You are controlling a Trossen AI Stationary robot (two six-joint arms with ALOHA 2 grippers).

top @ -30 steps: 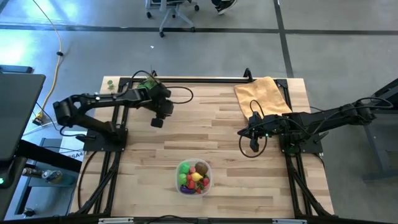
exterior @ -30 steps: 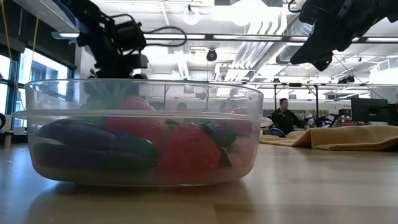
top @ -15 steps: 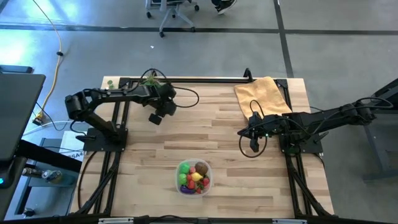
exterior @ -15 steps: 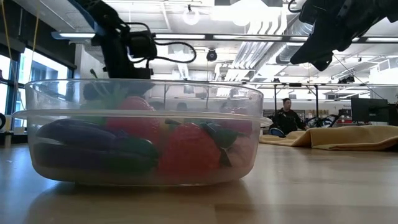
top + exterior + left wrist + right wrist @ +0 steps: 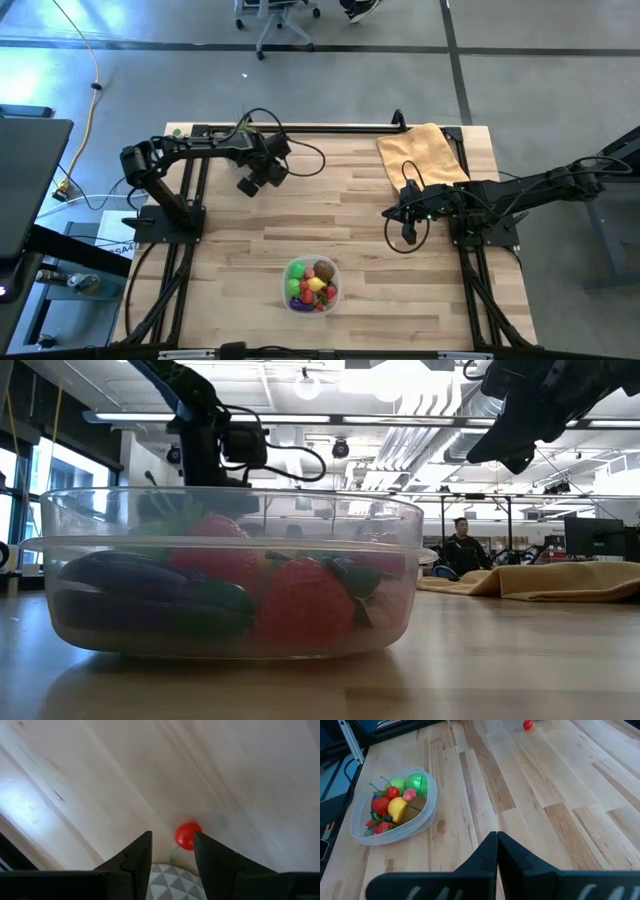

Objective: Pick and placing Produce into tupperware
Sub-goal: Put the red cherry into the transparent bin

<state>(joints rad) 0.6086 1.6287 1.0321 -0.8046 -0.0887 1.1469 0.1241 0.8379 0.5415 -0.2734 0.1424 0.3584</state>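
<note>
The clear tupperware (image 5: 292, 301) stands near the table's near edge, filled with toy produce (image 5: 314, 282): strawberries, a lemon, a kiwi and green pieces. It fills the low view (image 5: 400, 560) and also shows in the right wrist view (image 5: 427, 815). A small red cherry (image 5: 187, 835) with a green stem lies on the wood at the far left. My left gripper (image 5: 250, 184) hovers over it, open, with its fingers (image 5: 142, 847) on either side of the cherry. My right gripper (image 5: 408, 235) waits at mid right, shut (image 5: 496, 842).
A yellow cloth (image 5: 425, 150) lies at the far right corner. A white thing with grey triangles (image 5: 172, 882) shows low between my left fingers. The cherry (image 5: 527, 725) is also in the right wrist view. A person (image 5: 462, 545) sits in the room beyond.
My left arm has swung a little toward the table's far edge and right, carrying its gripper along. The right arm and the tupperware have stayed where they were.
</note>
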